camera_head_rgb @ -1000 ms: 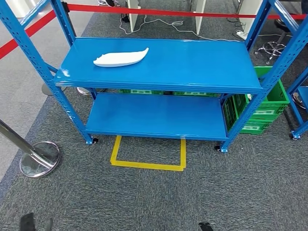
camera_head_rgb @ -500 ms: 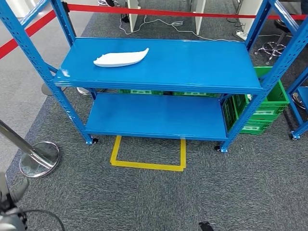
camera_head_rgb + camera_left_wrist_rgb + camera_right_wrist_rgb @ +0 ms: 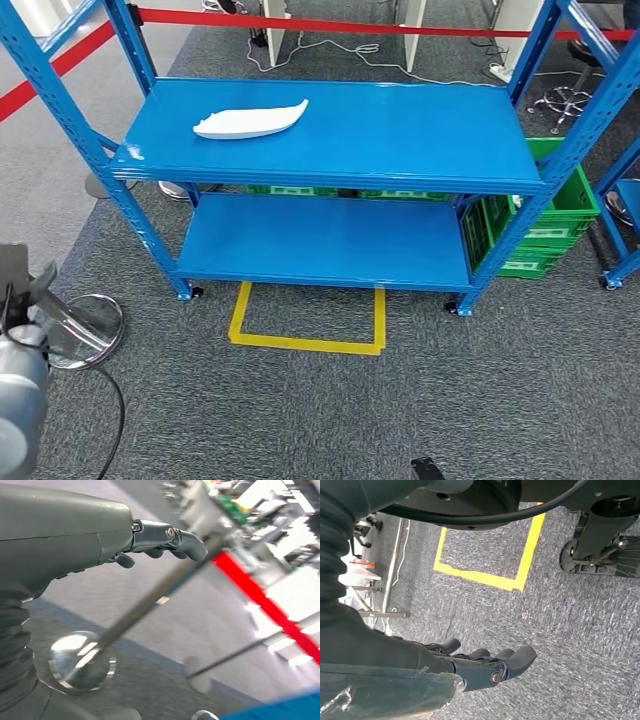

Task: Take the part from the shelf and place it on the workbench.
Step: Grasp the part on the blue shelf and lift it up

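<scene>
The white part (image 3: 250, 120) lies on the top board of the blue shelf (image 3: 423, 140), far left, long axis running left to right. The left hand (image 3: 166, 537) sits low at the near left, so it's the closer one (fingers loosely out, holding nothing). The right hand (image 3: 486, 665) hangs over the carpet, empty too.
</scene>
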You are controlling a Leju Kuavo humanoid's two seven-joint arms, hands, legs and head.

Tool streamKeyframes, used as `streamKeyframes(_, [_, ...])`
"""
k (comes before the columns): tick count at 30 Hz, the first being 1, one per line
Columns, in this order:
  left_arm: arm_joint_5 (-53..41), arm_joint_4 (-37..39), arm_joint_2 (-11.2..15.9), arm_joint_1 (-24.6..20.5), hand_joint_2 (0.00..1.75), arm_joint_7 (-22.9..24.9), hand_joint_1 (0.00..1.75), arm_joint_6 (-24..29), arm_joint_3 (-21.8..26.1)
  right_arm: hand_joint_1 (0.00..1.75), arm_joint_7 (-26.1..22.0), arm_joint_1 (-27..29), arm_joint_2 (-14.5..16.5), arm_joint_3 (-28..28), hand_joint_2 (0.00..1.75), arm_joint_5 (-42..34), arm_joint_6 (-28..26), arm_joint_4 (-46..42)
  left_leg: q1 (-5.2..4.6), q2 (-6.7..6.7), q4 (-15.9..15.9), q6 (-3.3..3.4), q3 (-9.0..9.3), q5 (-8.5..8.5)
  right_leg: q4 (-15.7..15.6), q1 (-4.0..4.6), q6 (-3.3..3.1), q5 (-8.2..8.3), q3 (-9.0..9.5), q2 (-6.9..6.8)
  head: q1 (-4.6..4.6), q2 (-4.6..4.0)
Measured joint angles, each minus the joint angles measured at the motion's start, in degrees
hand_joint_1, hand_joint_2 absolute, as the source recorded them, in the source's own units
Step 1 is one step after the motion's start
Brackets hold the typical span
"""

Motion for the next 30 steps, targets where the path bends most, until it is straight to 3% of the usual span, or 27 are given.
streamKeyframes(3, [-3.91, -0.36, -0.22, -1.5, 1.75, 2.04, 0.0, 1.21, -4.47, 0.0, 0.08, -0.11, 0.0, 0.0, 1.75, 0.71, 0.29, 0.0, 0.0, 0.03, 0.01, 0.02, -0.02, 0.03, -0.01, 0.0, 0.0, 0.03, -0.08, 0.05, -0.02, 0.0])
streamKeyframes(6, [-12.64, -0.26, -0.5, -3.84, 1.75, 7.27, 0.0, 1.79, -11.7, 0.0, 0.31, -0.67, 0.01, 0.02, 1.75, 1.67, 0.8, 0.0, 0.0, -0.02, 0.02, 0.07, -0.11, 0.11, -0.02, 0.01, 0.0, 0.05, -0.12, -0.06, 0.0, 0.0])
streamKeyframes(10, [-25.02, 1.2, -1.09, -8.4, 1.75, 15.02, 0.0, -2.18, -23.34, 0.0, 0.68, -1.84, 0.24, 0.15, 1.75, 2.62, 1.32, 0.02, -0.03, 0.01, 0.02, 0.07, -0.14, 0.14, -0.02, -0.03, 0.02, 0.15, -0.12, -0.01, 0.01, 0.0])
streamKeyframes(15, [-30.72, 3.03, -1.7, -11.77, 1.75, 17.77, 0.0, -6.84, -33.13, 0.0, 0.75, -2.2, 0.46, 0.22, 1.75, 2.96, 1.73, 0.02, -0.05, 0.08, 0.02, 0.06, -0.14, 0.15, -0.02, -0.05, 0.03, 0.21, -0.16, 0.1, 0.01, 0.0])
streamKeyframes(23, [-37.98, 5.55, -3.36, -13.55, 1.75, 21.04, 0.0, -14.47, -43.92, 0.0, 0.79, -2.58, 0.58, 0.22, 1.75, 3.56, 1.93, 0.03, -0.05, 0.07, 0.02, 0.06, -0.16, 0.15, -0.02, -0.05, 0.03, 0.2, -0.16, 0.09, 0.01, 0.0])
streamKeyframes(30, [-38.46, 6.81, -4.14, -13.51, 1.75, 21.48, 0.0, -14.82, -47.12, 0.0, 0.79, -2.58, 0.63, 0.22, 1.75, 3.59, 1.93, 0.04, -0.05, 0.07, 0.02, 0.06, -0.17, 0.15, -0.02, -0.05, 0.03, 0.2, -0.17, 0.08, 0.0, 0.0])
